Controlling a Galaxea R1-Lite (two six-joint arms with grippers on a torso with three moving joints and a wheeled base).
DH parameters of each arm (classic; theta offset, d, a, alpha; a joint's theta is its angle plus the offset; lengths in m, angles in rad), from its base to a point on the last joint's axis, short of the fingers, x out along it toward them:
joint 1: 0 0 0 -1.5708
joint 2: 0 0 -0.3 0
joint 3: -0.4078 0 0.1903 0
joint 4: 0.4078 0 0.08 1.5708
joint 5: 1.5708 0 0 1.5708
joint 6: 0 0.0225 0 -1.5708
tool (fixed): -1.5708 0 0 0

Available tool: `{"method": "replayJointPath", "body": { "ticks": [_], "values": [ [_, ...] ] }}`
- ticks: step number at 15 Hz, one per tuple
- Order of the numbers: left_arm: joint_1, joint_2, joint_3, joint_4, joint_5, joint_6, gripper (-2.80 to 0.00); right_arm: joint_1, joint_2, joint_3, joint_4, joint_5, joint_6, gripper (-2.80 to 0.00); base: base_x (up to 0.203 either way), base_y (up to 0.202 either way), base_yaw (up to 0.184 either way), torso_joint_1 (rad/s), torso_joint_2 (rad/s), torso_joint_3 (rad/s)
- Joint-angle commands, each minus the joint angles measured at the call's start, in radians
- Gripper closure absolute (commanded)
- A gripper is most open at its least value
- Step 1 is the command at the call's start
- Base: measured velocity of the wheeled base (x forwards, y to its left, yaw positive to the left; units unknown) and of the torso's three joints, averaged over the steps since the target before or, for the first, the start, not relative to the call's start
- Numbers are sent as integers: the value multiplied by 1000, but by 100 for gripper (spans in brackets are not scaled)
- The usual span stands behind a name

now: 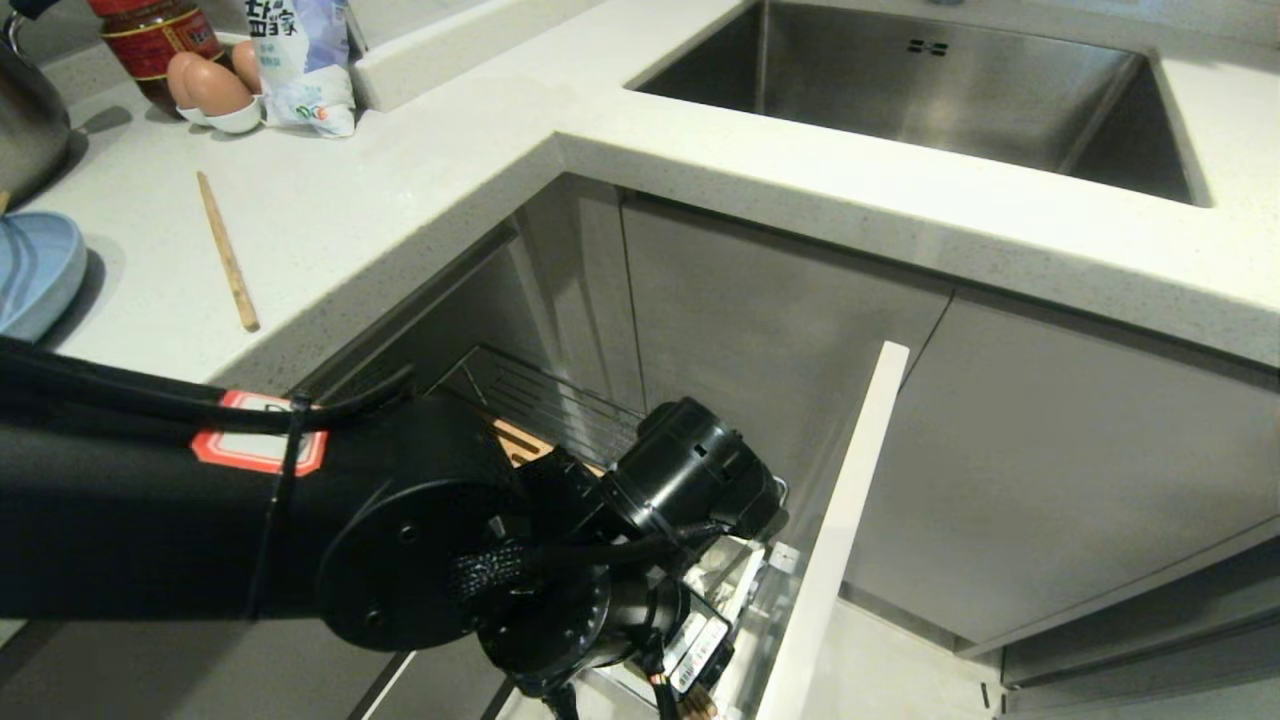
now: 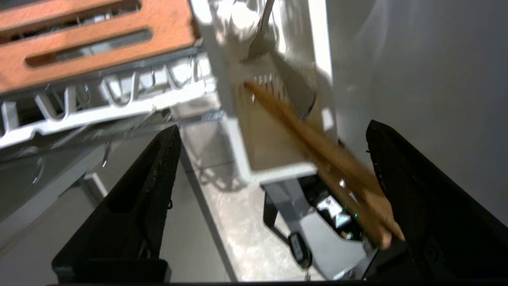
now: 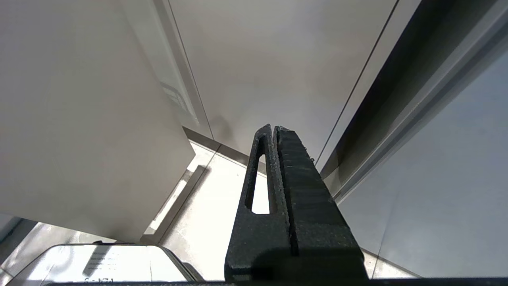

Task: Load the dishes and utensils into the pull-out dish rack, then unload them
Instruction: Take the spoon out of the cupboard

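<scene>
Fingers (image 2: 416, 198) of left gripper (image 2: 274, 131) spread | light-wood chopstick (image 2: 317, 147) slanting in white caddy (image 2: 258, 139)

The pale countertop (image 1: 420, 190) is carrying a single chopstick (image 1: 228, 252) near its front edge — a light-blue dish (image 1: 35, 272) sitting farther left, eggs (image 1: 205, 88) and jar (image 1: 155, 35) behind.
</scene>
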Motion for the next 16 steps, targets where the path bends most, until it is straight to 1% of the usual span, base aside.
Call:
{"method": "replayJointPath", "body": {
  "ticks": [1,5,14,15,16],
  "values": [
    [-1,36,16,-30,4,0,-280,0,0,0,0,0,0,0,0,0,0,0,0,0],
    [1,74,36,-92,10,2,-280,0,0,0,0,0,0,0,0,0,0,0,0,0],
    [3,96,43,-134,12,1,-280,0,0,0,0,0,0,0,0,0,0,0,0,0],
    [3,98,42,-134,12,0,-130,0,0,0,0,0,0,0,0,0,0,0,0,0],
    [3,102,40,-134,12,-2,0,0,0,0,0,0,0,0,0,0,0,0,0,0]
  ]
}}
